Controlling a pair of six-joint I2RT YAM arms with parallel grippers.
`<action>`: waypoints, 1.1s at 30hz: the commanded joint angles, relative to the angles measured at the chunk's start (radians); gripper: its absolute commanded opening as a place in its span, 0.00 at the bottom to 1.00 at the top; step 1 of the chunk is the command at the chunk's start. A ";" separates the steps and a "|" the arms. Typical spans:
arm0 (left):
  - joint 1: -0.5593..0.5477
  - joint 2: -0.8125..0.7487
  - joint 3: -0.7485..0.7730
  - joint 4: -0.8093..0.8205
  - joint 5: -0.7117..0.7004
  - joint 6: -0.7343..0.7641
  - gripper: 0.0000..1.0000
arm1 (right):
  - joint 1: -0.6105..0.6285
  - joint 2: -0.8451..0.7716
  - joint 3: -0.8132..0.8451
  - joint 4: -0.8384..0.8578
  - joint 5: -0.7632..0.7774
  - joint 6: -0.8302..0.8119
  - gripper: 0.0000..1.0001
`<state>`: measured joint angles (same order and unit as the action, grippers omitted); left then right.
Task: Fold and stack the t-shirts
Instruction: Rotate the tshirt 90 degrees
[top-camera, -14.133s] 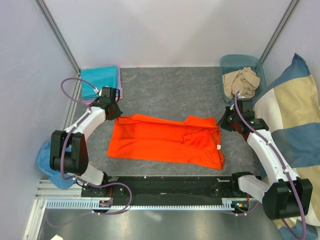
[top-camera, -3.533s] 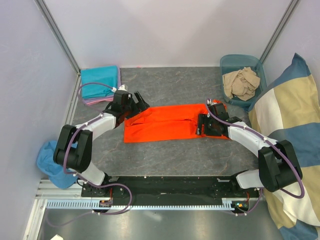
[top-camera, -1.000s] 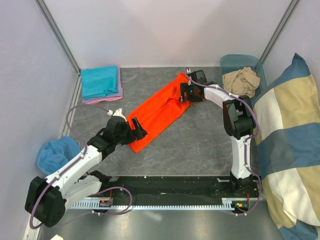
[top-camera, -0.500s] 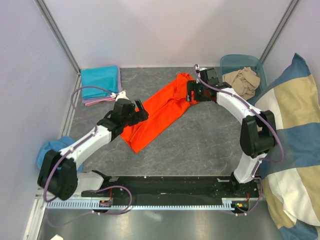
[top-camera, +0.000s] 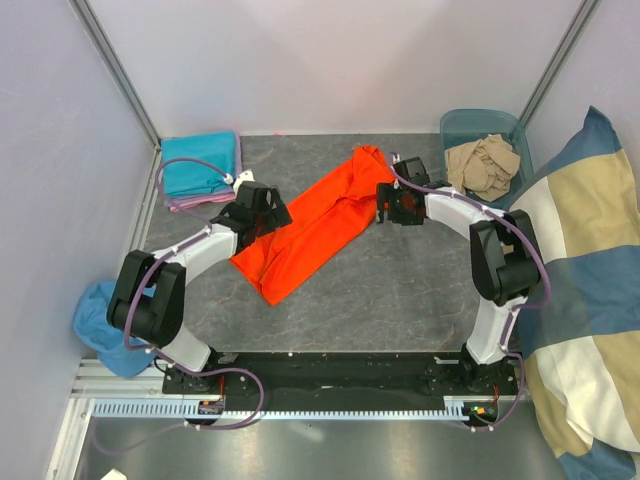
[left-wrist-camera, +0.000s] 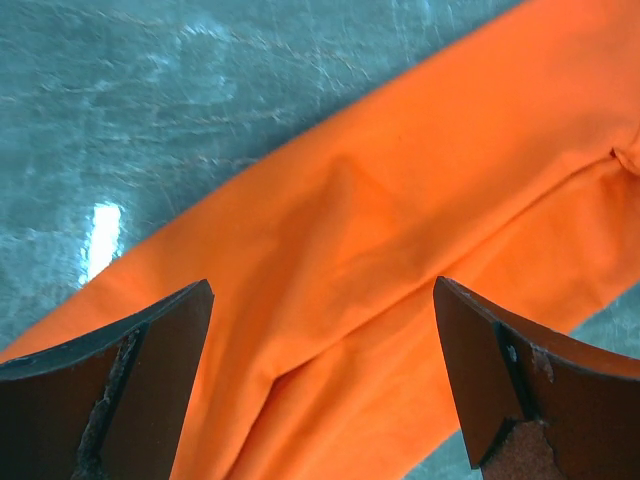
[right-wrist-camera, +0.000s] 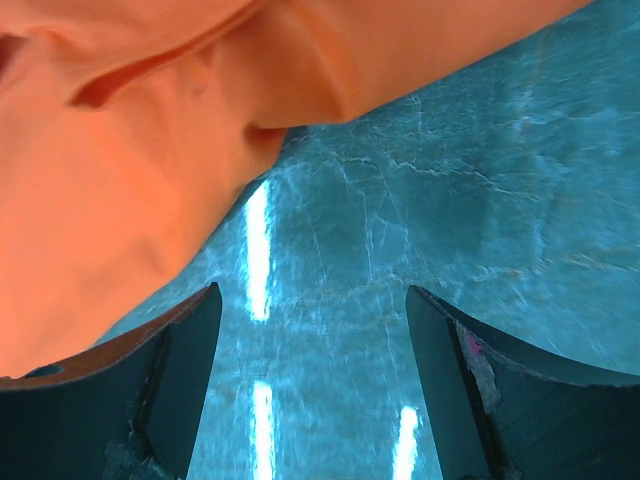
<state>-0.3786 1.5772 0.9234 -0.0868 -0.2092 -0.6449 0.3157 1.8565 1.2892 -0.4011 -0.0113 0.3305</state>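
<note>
Left end effector (left-wrist-camera: 320, 290) wide over orange t-shirt (left-wrist-camera: 400, 180); in wrist view, right end effector (right-wrist-camera: 312, 292) wide over table (right-wrist-camera: 430, 190)

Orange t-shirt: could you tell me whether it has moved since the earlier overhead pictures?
Yes. The orange t-shirt has turned from level across the table to a diagonal, one end swung back toward the blue bin.

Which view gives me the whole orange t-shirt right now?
Top external: the orange t-shirt shows almost whole, folded into a long diagonal strip. Left wrist shows only a stretch of cloth; right wrist only an edge.
</note>
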 joint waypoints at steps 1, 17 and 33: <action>0.015 0.024 0.020 0.044 -0.045 0.040 1.00 | -0.007 0.101 0.058 0.053 0.014 0.047 0.83; 0.015 0.184 -0.008 0.027 -0.038 -0.009 1.00 | -0.026 0.351 0.278 0.033 -0.081 0.051 0.83; -0.114 -0.017 -0.238 -0.014 0.126 -0.108 1.00 | -0.032 0.581 0.590 -0.133 -0.171 -0.028 0.84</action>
<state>-0.4198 1.5654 0.7475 -0.0170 -0.1711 -0.6788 0.2848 2.3348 1.8660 -0.4110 -0.1539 0.3355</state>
